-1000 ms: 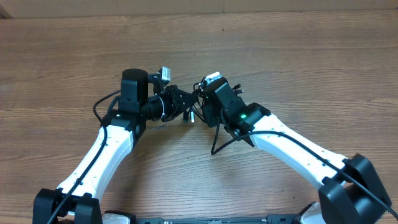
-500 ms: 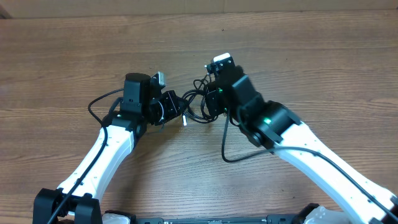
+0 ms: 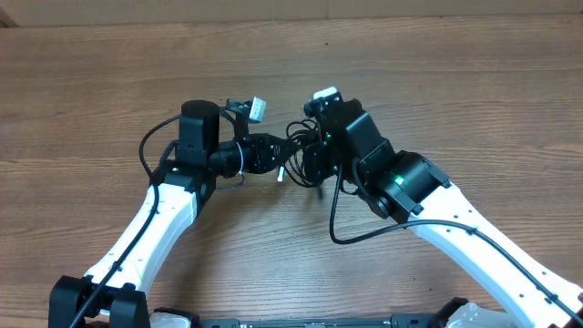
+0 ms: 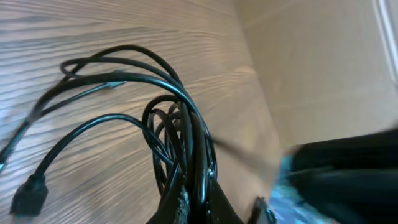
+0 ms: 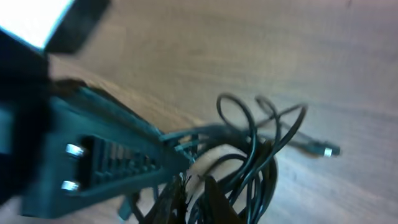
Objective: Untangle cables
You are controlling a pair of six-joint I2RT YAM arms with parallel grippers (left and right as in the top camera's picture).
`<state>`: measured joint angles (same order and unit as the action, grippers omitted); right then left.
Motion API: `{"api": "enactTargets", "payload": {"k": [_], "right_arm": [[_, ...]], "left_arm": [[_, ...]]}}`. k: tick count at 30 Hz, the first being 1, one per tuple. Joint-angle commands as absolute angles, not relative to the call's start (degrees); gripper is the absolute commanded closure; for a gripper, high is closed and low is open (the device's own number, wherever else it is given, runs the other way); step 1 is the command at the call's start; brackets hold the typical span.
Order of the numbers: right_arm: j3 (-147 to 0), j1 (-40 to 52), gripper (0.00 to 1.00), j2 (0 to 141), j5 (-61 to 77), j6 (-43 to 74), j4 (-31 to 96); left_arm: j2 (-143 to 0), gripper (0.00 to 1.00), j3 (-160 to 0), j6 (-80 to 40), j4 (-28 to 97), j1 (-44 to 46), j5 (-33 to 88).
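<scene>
Cables (image 4: 189,155) are gathered into one tangled bunch that is caught between the two tools over the wooden surface (image 3: 437,82). Whether the bunch is lifted clear of the wood cannot be told.

The left tool (image 3: 276,157) is pressed together on the bunch. In its wrist view the strands are seen converging into the closed fingertips and fanning out ahead of them in several loops. The right tool (image 3: 305,162) is also drawn all but together. In its wrist view strands are seen running down into its fingertips, so a pinch on the same bunch is judged likely, though the contact itself is blurred.

The tools are set tip to tip, just beside each other, so the bunch is shared and neither arm is nearer. The short stretch between them is laid along the line from one tool to the other. The slack loops are spread between both tools, mostly on the side toward the arms' bases. A black plug end (image 4: 28,194) is seen out ahead of the left tool, well off to one side of the loops. A silver-tipped plug (image 5: 324,150) is seen ahead of the right tool, beyond the outermost loop.

The coming move is judged to turn on that shared line. If the tools are drawn apart along it, the stretch may be pulled taut and the tangle tightened rather than loosened.
</scene>
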<state>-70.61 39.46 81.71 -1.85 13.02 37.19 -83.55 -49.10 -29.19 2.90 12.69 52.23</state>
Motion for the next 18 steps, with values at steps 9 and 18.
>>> {"api": "enactTargets", "payload": {"k": [9,18], "right_arm": [[-72.40,39.46,0.40,81.19,-0.95,20.71,40.47],[-72.40,39.46,0.21,81.19,-6.15,27.42,42.09]], "left_arm": [[-83.24,0.96,-49.56,-36.91,3.03,12.78,54.15],[-83.24,0.96,-49.56,-40.71,3.40,12.78,49.76]]}}
